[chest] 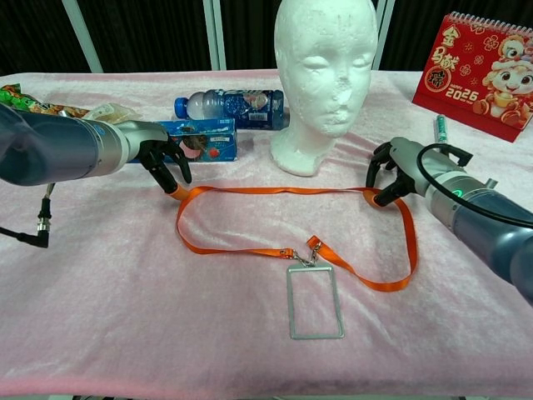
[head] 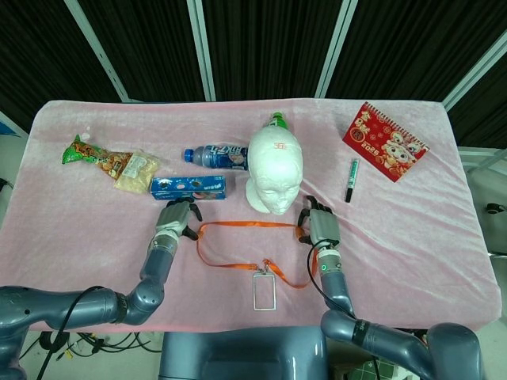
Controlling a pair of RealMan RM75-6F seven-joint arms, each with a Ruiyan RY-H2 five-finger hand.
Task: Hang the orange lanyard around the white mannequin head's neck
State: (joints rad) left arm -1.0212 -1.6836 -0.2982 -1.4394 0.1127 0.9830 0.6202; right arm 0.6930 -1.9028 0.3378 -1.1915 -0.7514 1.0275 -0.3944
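The white mannequin head [head: 274, 170] [chest: 325, 75] stands upright mid-table. In front of it the orange lanyard [head: 245, 224] [chest: 275, 189] lies flat in a loop, its clear badge holder [head: 263, 293] [chest: 315, 302] nearest me. My left hand [head: 176, 218] [chest: 162, 158] is at the loop's left end, fingers curled down with a fingertip touching the strap. My right hand [head: 318, 229] [chest: 398, 169] is at the loop's right corner, fingers curled in and pinching the strap against the cloth.
A blue biscuit box [head: 188, 187] [chest: 204, 137] lies just behind my left hand, with a water bottle [head: 218, 156] [chest: 233, 106] beyond it. Snack bags [head: 103, 162] are far left. A marker [head: 352, 180] and a red calendar [head: 385, 150] [chest: 487, 71] sit at the right.
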